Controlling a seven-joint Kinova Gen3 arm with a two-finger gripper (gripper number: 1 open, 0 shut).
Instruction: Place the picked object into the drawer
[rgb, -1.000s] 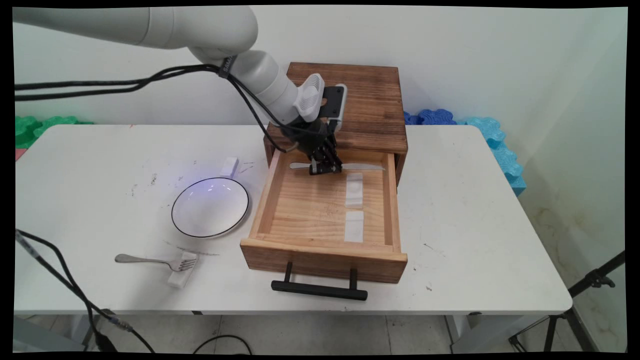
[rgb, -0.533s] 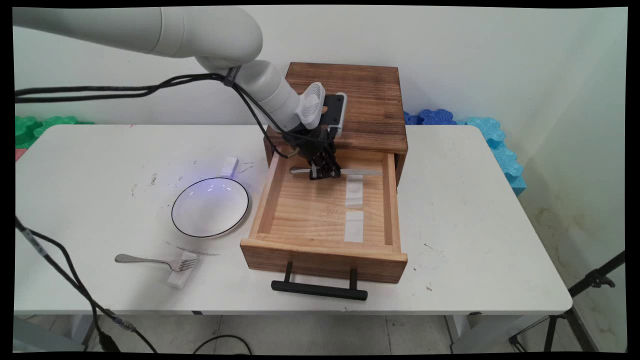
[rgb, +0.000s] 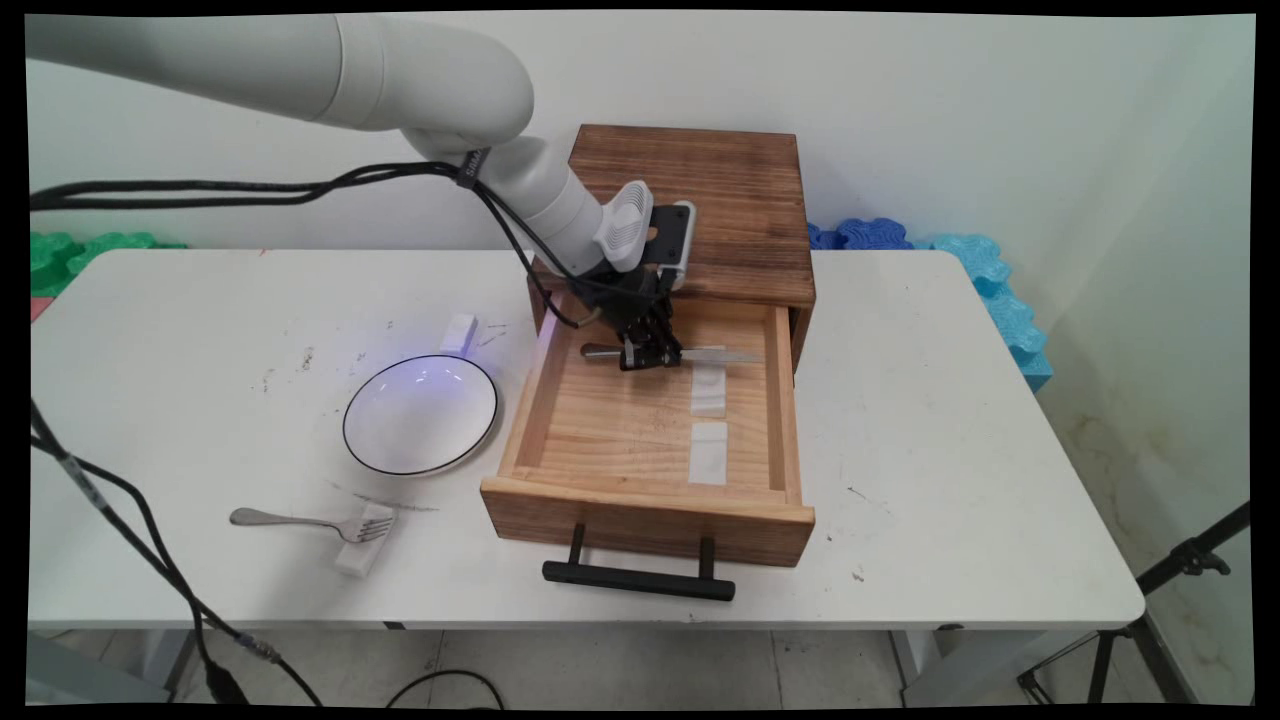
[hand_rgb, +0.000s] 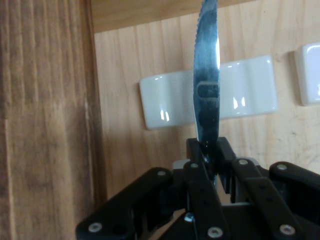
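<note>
My gripper (rgb: 648, 357) hangs inside the open wooden drawer (rgb: 530, 415), near its back, shut on a metal table knife (rgb: 720, 354). The knife lies level, handle to the left, blade pointing right, just above the far white rest (rgb: 709, 388). In the hand view the gripper (hand_rgb: 209, 150) pinches the serrated blade (hand_rgb: 207, 75), which runs upward across that white rest (hand_rgb: 165, 107). A second white rest (rgb: 708, 452) lies nearer the drawer front, and its end (hand_rgb: 309, 80) shows at the right edge of the hand view.
The drawer belongs to a dark wooden cabinet (rgb: 740, 200) at the table's back and has a black handle (rgb: 638, 580). A white bowl with a black rim (rgb: 420, 414), a fork (rgb: 300, 522) on a white rest, and a small white block (rgb: 459, 332) lie to the left.
The gripper has carried the knife a little lower, bringing the blade closer to the far white rest.
</note>
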